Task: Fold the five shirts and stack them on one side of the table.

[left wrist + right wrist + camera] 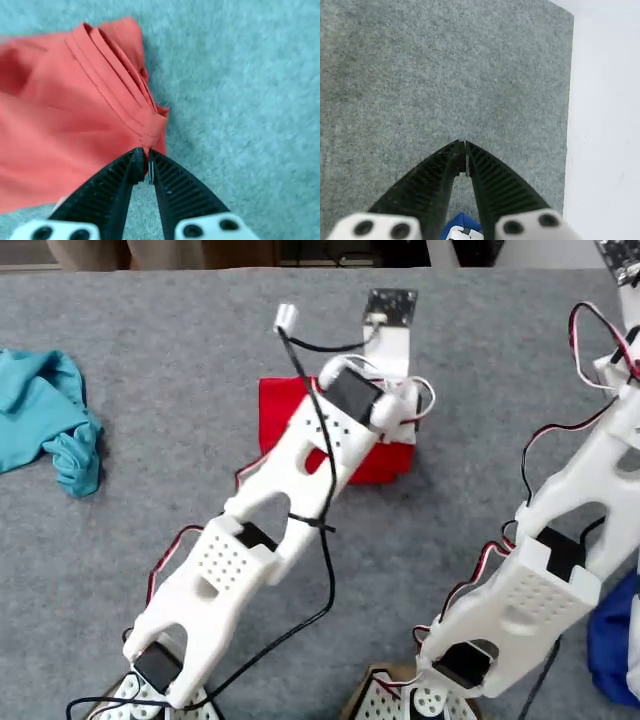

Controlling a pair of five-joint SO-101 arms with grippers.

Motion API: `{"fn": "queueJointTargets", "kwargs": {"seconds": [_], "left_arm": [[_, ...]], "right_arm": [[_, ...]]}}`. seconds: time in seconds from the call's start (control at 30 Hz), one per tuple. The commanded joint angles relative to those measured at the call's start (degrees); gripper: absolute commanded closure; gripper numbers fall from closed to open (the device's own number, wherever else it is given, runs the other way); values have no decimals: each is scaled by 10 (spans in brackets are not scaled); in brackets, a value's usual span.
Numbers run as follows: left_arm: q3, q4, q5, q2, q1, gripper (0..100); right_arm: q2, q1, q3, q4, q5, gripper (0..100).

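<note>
Counted on the grey table [180, 340]: three shirts and two arms.

Red shirt [385, 465] near the middle, toward the far side, lying flat under the left arm [300, 455]. Seen in the left wrist view as red shirt [65, 125] with several folded layers along one edge. Teal shirt [45, 410] crumpled at the left edge, well apart from the red one. Blue shirt [612, 640] at the near right, just beside the right arm [560, 550], partly cut off by the frame.

Left gripper [146, 162] closed to a thin slit, pinching a corner of the red shirt between the tips.

Right gripper [465, 150] closed tip to tip with nothing between, above bare grey cover near the table's edge. Behind its jaws a blue bit [462, 222] with a small white patch; cannot tell what it is, and any print there is too small to read.
</note>
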Motion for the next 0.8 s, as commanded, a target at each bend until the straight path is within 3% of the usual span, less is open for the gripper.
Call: {"fn": "queueJointTargets", "kwargs": {"seconds": [0.0, 0.2, 0.4, 0.6, 0.67, 0.77], "left_arm": [[1, -19, 3, 14, 9, 981], [0, -31, -1, 46, 5, 953], [0, 5, -1, 44, 6, 672], [-118, 46, 1, 43, -41, 740], [-187, 61, 1, 43, -56, 798], [-189, 34, 4, 36, -80, 909]], "right_arm": [[-7, 11, -23, 7, 7, 980], [-4, 9, -22, 7, 8, 980], [-3, 7, -22, 7, 8, 980], [-3, 7, -22, 7, 8, 980], [-3, 7, -22, 7, 8, 980], [-3, 7, -22, 7, 8, 980]]}}
